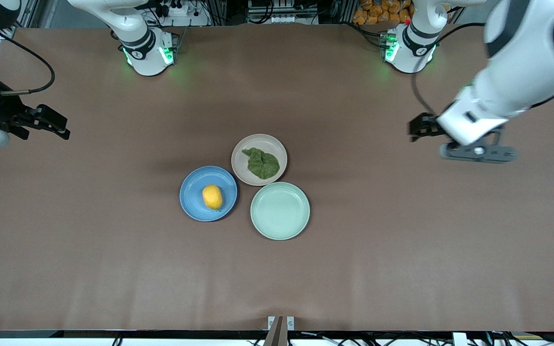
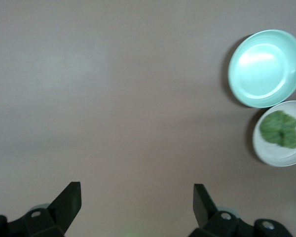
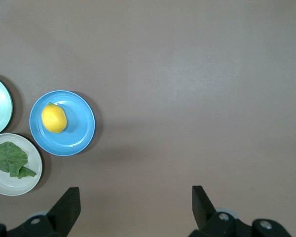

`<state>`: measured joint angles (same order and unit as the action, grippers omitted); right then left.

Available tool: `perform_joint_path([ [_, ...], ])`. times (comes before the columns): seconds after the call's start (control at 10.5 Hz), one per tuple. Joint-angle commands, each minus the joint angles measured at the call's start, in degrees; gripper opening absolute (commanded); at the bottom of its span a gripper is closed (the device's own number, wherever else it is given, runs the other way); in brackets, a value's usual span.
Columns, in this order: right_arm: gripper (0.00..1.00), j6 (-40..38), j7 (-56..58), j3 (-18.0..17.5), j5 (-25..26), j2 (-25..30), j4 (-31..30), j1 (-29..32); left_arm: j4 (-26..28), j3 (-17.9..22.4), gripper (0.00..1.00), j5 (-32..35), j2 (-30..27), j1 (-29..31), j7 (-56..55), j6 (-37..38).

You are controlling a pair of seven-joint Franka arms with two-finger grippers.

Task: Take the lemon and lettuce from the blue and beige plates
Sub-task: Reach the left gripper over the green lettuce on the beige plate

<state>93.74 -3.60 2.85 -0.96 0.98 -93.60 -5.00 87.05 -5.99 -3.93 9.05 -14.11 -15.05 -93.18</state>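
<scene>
Three plates sit clustered mid-table, touching or nearly so: the blue plate (image 1: 191,204) at the cluster's 8 o'clock carries the lemon (image 1: 212,197), the beige plate (image 1: 241,149) at 12 o'clock carries the lettuce (image 1: 261,163), and an empty mint-green plate (image 1: 280,210) sits at 4 o'clock, nearest the front camera. Neither item has been touched. The right tool (image 1: 51,122) hangs over bare table toward the right arm's end, its fingers (image 3: 66,207) spread wide and holding nothing; the left tool (image 1: 423,127) hangs over bare table toward the left arm's end, its fingers (image 2: 69,202) likewise parted and empty. The blue plate lies on the right arm's side of the cluster, so the lemon looks like that arm's pick. The lemon's long axis runs roughly 12 to 6 in the front view. The lettuce, lying flat and slightly toward the left arm, suits the left tool.
</scene>
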Motion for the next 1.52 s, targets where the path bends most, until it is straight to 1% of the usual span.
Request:
perform_joint_path([
  [0.0,1.00,-0.13,0.96,-0.21,-0.98,0.60,-0.36,0.69,-0.56,0.19,1.00,-3.01,2.71,-4.93,-9.94,-4.45],
  [0.19,1.00,-0.13,0.96,-0.21,-0.98,0.17,-0.10,0.86,-0.56,0.19,1.00,-6.25,6.22,-9.59,-18.40,-8.40],
  [0.38,1.00,-0.22,0.96,-0.21,-0.98,0.08,0.08,0.78,-0.65,0.19,1.00,-6.61,10.26,-13.47,-26.21,-13.06],
  [0.76,1.00,0.48,0.79,-0.21,-1.41,-0.19,0.00,0.95,-0.65,0.19,1.00,-9.60,16.68,-20.23,-37.21,-21.76],
  [0.86,1.00,1.09,0.27,-0.21,-2.81,-1.23,0.00,0.87,-0.74,0.19,1.00,-9.69,18.00,-21.82,-41.25,-24.05],
  [0.95,1.00,3.27,0.00,-0.30,-4.13,-2.37,-0.18,0.17,-0.65,0.19,1.00,-9.78,19.23,-23.57,-46.07,-26.42],
  [1.05,1.00,5.30,-0.87,-0.47,-4.23,-4.39,-0.27,-1.06,-0.65,0.19,1.00,-9.78,20.90,-25.51,-50.30,-28.44],
  [1.14,1.00,7.93,-3.67,-0.48,-4.23,-6.67,-0.27,-3.68,-0.74,0.19,1.00,-9.69,22.66,-26.83,-55.47,-30.99],
  [1.24,1.00,10.04,-9.87,-0.48,-4.23,-8.95,-0.01,-6.40,-0.74,0.19,1.00,-9.61,24.24,-28.32,-60.48,-33.01],
  [1.43,1.00,14.09,-17.46,-0.48,-4.23,-13.26,0.00,-10.02,-0.74,0.27,1.00,-9.60,26.80,-29.65,-69.37,-34.70],
])
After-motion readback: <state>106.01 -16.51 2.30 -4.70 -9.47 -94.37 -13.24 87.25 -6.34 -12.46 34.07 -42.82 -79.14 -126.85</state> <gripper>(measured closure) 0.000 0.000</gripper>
